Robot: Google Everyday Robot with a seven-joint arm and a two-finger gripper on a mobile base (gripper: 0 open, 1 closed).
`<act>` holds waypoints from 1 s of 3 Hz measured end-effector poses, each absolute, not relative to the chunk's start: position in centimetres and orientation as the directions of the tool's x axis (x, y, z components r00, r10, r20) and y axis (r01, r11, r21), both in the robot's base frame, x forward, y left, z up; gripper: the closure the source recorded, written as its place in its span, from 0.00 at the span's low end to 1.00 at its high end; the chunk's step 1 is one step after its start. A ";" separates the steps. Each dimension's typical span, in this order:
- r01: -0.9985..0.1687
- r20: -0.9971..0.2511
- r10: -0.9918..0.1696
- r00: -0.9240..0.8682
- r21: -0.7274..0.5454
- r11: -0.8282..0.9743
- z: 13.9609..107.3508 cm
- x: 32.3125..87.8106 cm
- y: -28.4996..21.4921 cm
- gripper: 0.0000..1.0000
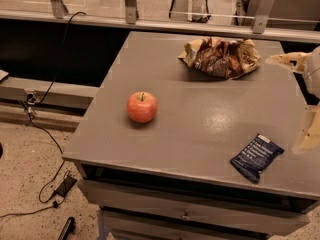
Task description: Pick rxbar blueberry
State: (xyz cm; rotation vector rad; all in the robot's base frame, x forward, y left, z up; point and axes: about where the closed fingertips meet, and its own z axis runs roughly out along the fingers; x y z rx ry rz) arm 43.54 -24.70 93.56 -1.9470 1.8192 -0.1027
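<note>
The rxbar blueberry (256, 157) is a small flat navy wrapper with white text. It lies near the front right corner of the grey table (200, 119). My gripper (306, 134) is at the right edge of the view, just right of the bar and above the table's right side. Its two pale, open fingers show, with the white hand between them. It is apart from the bar.
A red apple (142, 107) sits left of the table's middle. A wrinkled brown-and-tan chip bag (221, 57) lies at the back right. A metal railing runs behind the table. Cables lie on the floor at the left. Drawers sit under the tabletop.
</note>
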 end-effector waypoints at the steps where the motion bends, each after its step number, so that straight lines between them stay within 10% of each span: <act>1: -0.906 -0.150 -0.971 0.184 -0.408 -0.108 92.6 43.7 -24.7 0.00; 3: -0.810 0.069 -0.882 0.466 -0.369 -0.457 88.1 43.3 -25.4 0.00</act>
